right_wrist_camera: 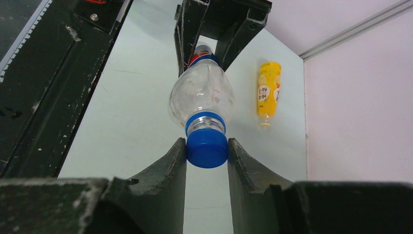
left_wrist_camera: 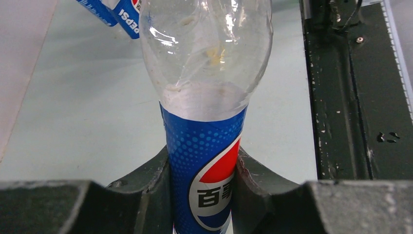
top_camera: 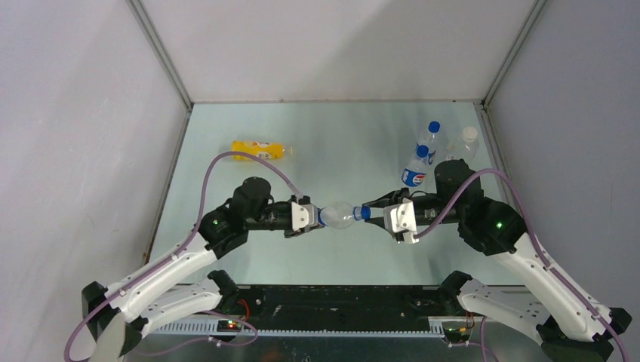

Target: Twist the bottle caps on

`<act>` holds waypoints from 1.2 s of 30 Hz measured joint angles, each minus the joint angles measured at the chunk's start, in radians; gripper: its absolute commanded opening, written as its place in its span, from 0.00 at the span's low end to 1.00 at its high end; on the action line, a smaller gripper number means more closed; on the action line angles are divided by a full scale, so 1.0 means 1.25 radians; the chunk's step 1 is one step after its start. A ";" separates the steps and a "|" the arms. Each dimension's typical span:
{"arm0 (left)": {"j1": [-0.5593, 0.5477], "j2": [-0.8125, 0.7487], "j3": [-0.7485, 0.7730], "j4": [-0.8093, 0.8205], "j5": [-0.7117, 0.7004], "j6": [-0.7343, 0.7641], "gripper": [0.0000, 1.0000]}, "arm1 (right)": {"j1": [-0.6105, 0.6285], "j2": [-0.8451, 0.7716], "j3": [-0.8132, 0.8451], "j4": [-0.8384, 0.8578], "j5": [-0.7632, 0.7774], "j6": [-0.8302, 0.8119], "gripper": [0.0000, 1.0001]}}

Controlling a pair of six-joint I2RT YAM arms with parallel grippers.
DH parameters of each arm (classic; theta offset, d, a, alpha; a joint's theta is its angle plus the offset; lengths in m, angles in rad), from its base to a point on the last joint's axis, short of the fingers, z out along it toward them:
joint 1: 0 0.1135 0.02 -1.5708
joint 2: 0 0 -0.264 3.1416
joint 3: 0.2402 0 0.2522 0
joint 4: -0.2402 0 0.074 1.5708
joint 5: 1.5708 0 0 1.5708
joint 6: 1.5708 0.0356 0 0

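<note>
Blue cap (right_wrist_camera: 207, 148) clamped in right hand (right_wrist_camera: 206, 158), seated on neck of Pepsi bottle (left_wrist_camera: 207, 58). Left hand (left_wrist_camera: 203, 168) clenched on its labelled body; held horizontal above worktop (top_camera: 332, 136). Yellow bottle (top_camera: 259, 150) lying far left.

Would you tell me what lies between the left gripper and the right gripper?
A clear blue-labelled plastic bottle fills the gap in the top view: left gripper clamps its body, right gripper its round blue cap.
</note>
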State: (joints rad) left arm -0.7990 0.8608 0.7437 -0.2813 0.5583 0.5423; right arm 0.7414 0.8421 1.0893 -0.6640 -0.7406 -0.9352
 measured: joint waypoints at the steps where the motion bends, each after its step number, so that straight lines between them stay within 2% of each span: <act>1: 0.000 0.003 0.002 -0.002 0.005 0.000 0.34 | 0.001 0.001 0.000 0.000 -0.002 -0.001 0.00; 6: 0.001 0.013 0.019 -0.023 0.021 0.002 0.31 | 0.003 0.007 0.000 0.000 -0.013 -0.006 0.00; 11: 0.001 0.019 0.038 -0.060 0.024 0.021 0.20 | 0.007 0.013 0.000 -0.005 -0.019 -0.016 0.00; 21: 0.006 0.077 0.125 -0.211 0.047 0.084 0.12 | 0.026 0.030 0.000 -0.043 -0.010 -0.056 0.00; 28: 0.010 0.095 0.125 -0.226 0.076 0.075 0.06 | 0.044 0.041 0.000 -0.074 -0.004 -0.090 0.00; 36: 0.016 0.129 0.123 -0.224 0.125 0.038 0.04 | 0.049 0.039 -0.005 -0.103 0.009 -0.131 0.00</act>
State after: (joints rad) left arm -0.7792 1.0222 0.8974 -0.5613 0.7143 0.5903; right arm 0.8021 0.8909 1.0832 -0.7925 -0.7292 -1.0985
